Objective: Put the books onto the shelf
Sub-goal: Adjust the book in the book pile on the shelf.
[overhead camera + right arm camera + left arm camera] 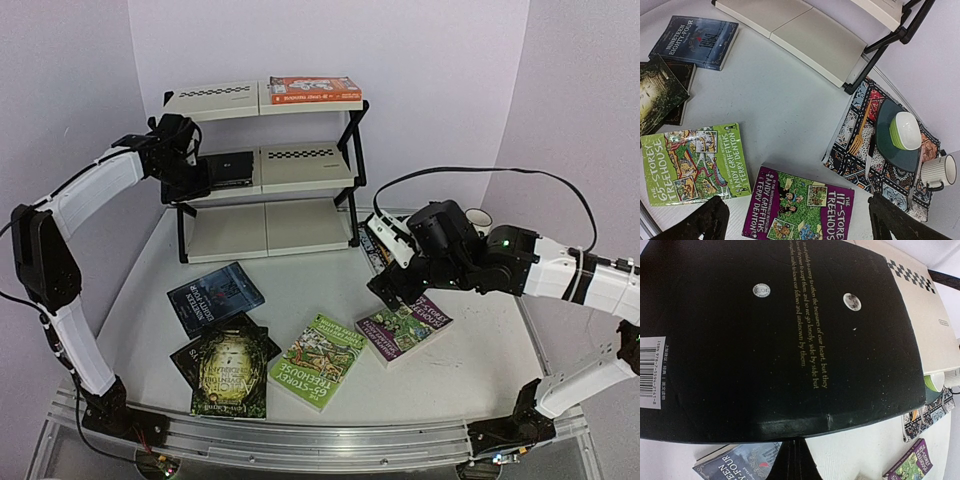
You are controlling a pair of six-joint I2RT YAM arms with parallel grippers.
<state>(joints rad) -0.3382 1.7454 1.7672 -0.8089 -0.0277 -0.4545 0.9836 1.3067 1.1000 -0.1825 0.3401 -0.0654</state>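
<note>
Black book (230,168), back cover up, sits flat on the middle tier of the shelf (300,168), at its left half, long axis crosswise to the empty, shut left hand (197,175) at its edge. Right hand (390,288) hangs wide open over a purple book (404,325) on the table (300,280).

- The black book (765,340) runs past the top and left edges of the left wrist view.
- The left pincer (795,457) shows only as a dark sliver under that book's edge; whether they touch is unclear.
- From above, the right arm (480,262) hides most of the patterned mat (372,240).
- The bottom edge of the right wrist view cuts the purple book (800,210); its left edge cuts the dark green-gold book (660,95).
</note>
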